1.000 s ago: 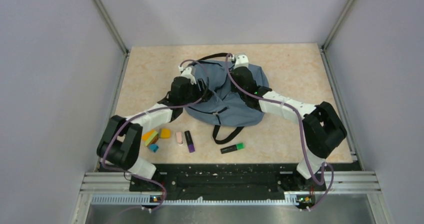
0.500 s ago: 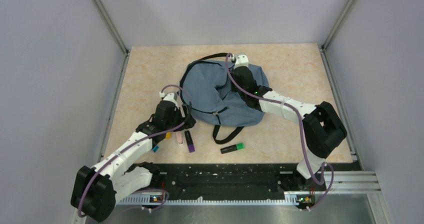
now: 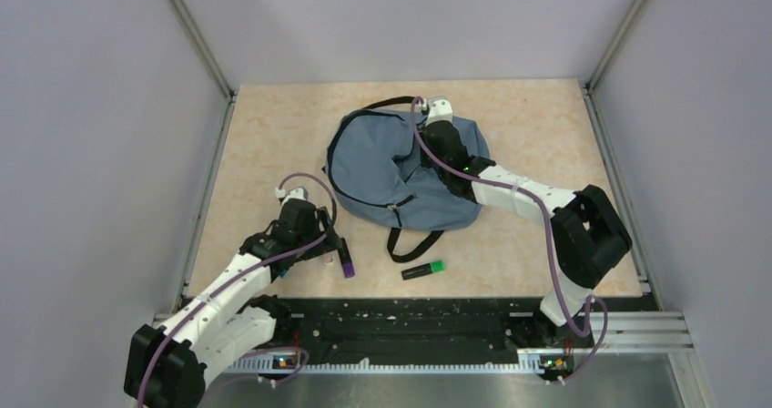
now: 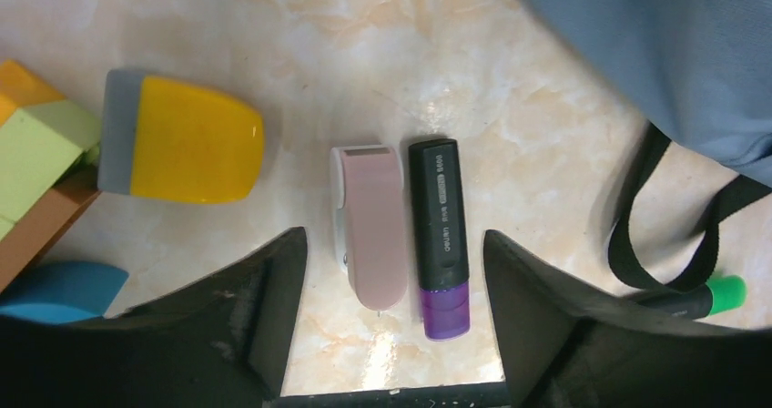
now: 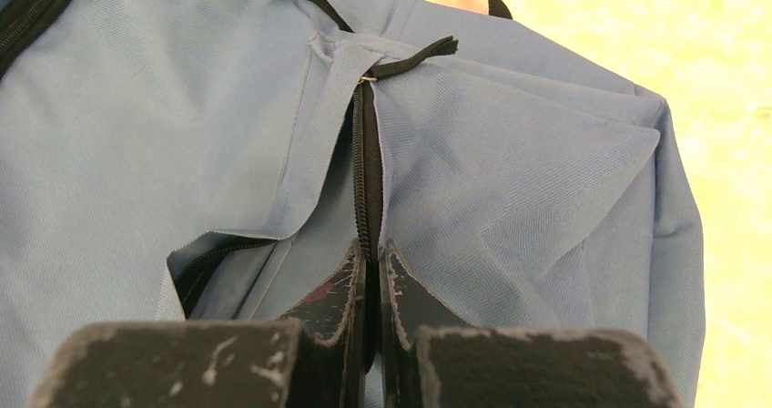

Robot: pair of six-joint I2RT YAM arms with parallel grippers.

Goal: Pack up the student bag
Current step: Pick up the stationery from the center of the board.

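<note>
The student bag (image 3: 382,167) is laid mid-bench (image 3: 546,135), its zipper seam seemingly pinched by the clenched right claw (image 5: 371,253), while the left claw (image 4: 390,244) is held released above a pink stapler (image 4: 369,226) and purple marker (image 4: 439,226).

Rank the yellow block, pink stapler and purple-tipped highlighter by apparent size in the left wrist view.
Largest: yellow block.
Then pink stapler and purple-tipped highlighter, too alike to rank: highlighter longer, stapler wider.
</note>
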